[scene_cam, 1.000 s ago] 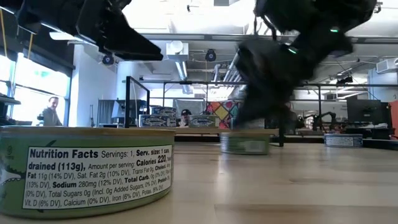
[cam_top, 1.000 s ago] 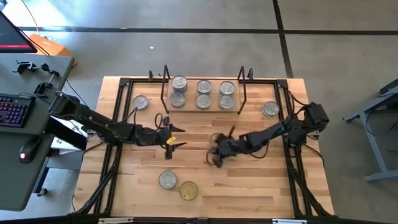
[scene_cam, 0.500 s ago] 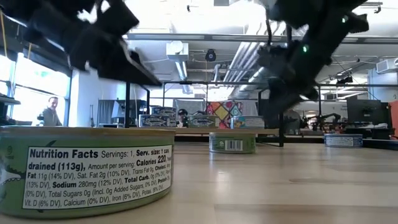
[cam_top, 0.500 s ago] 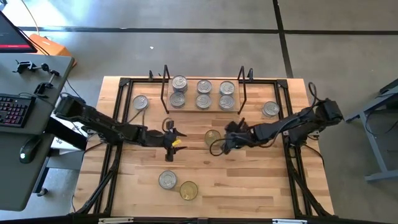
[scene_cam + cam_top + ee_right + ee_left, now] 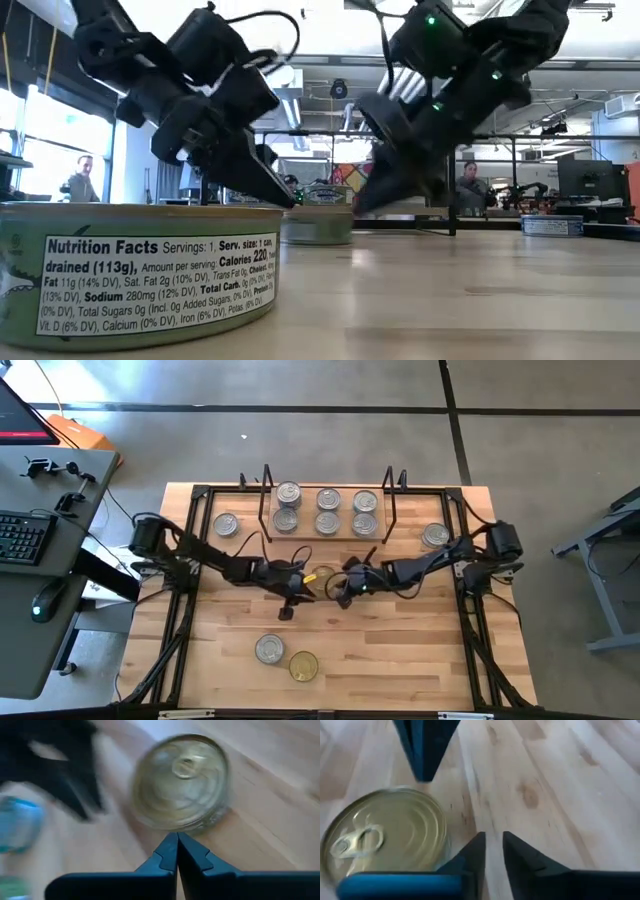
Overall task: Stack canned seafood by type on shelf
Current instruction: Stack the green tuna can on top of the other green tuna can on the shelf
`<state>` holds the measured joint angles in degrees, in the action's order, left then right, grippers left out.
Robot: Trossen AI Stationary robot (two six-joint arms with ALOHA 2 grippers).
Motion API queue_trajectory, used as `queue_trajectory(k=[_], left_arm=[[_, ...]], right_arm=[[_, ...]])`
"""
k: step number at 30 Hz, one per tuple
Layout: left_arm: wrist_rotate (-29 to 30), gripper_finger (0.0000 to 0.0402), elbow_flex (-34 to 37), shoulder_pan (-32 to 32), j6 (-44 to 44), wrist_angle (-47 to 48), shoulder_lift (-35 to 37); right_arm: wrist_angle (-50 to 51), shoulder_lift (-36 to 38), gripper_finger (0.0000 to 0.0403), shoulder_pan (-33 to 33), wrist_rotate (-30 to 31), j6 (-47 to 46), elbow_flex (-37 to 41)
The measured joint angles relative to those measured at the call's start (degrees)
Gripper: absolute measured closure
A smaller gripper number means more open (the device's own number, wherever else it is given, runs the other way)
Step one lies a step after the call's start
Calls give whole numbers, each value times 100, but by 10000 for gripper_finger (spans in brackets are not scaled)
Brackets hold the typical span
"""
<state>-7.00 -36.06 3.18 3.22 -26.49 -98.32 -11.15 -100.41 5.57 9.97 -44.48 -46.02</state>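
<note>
A gold-lidded tin (image 5: 322,575) is seen at the centre of the desk (image 5: 400,650), flanked by the left hand (image 5: 300,586) and the right hand (image 5: 345,586). The left hand's fingers are nearly together beside the tin, gripping nothing; the right hand's are pressed together. Six silver tins (image 5: 327,510) are seen on the shelf (image 5: 327,536) above.

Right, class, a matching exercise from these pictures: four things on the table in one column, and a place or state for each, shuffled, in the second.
Things
A. gold-lidded round tin nearest the shelf
B. low light-wood shelf with black wire ends
C. right gripper
D. lone silver-lidded round tin

Places or states
1. shut, gripping nothing
2. on the table top, off the shelf's right end
3. on the table top, in front of the shelf's middle
4. carries six silver-lidded tins

Pairs: A-3, B-4, C-1, D-2
</note>
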Motion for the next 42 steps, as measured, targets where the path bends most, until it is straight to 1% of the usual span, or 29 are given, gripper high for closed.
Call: queue_trajectory(k=[3, 5, 7, 10, 12, 14, 15, 18, 20, 23, 25, 28, 32, 35, 36, 38, 42], left_arm=[[58, 372, -39, -144, -3, 600, 81], [366, 388, -76, -186, -25, 1053, 219], [830, 398, -68, -183, -132, 1571, 431], [1602, 399, -68, -109, -472, 2172, 736], [2359, 398, -71, -52, -901, 2439, 883], [2960, 400, -72, -15, -1359, 2844, 958], [3091, 401, -67, -15, -1497, 2960, 958], [3093, 401, -22, -16, -1648, 2806, 900], [2886, 401, 39, -8, -1564, 2402, 799], [2511, 401, 77, -8, -1315, 2037, 634], [2366, 401, 72, -8, -1214, 1830, 522], [2383, 401, 72, -70, -1124, 1455, 286], [2438, 401, 79, -165, -1018, 1214, 102], [2547, 401, 76, -209, -1000, 1155, 121], [2646, 401, 67, -211, -957, 1271, 206], [2746, 401, 63, -196, -821, 1533, 413], [2721, 401, 70, -132, -747, 2336, 891]], right_arm=[[-725, -58, 403, 1, -549, 672, 0], [-790, -11, 403, 32, -715, 1255, 0], [-770, 72, 403, 71, -545, 1494, -1], [-660, 136, 403, 13, 79, 1509, -4], [-529, 134, 403, -114, 481, 1467, -3], [-589, 83, 403, -284, 502, 1465, -4], [-571, 61, 403, -361, 481, 1467, -7], [-631, -143, 403, -525, 494, 1514, -7], [-673, -302, 403, -567, 638, 1554, -4], [-790, -580, 403, -569, 937, 1624, -9], [-1024, -762, 403, -571, 955, 1599, -7], [-1369, -912, 403, -550, 731, 1656, -17], [-1019, -837, 403, -492, 259, 2105, -111], [-399, -591, 403, -313, -125, 2120, -211], [-196, -493, 403, -250, -157, 2104, -219], [198, -295, 403, -137, -93, 2073, -199], [371, -62, 403, 123, 0, 2260, -195]])
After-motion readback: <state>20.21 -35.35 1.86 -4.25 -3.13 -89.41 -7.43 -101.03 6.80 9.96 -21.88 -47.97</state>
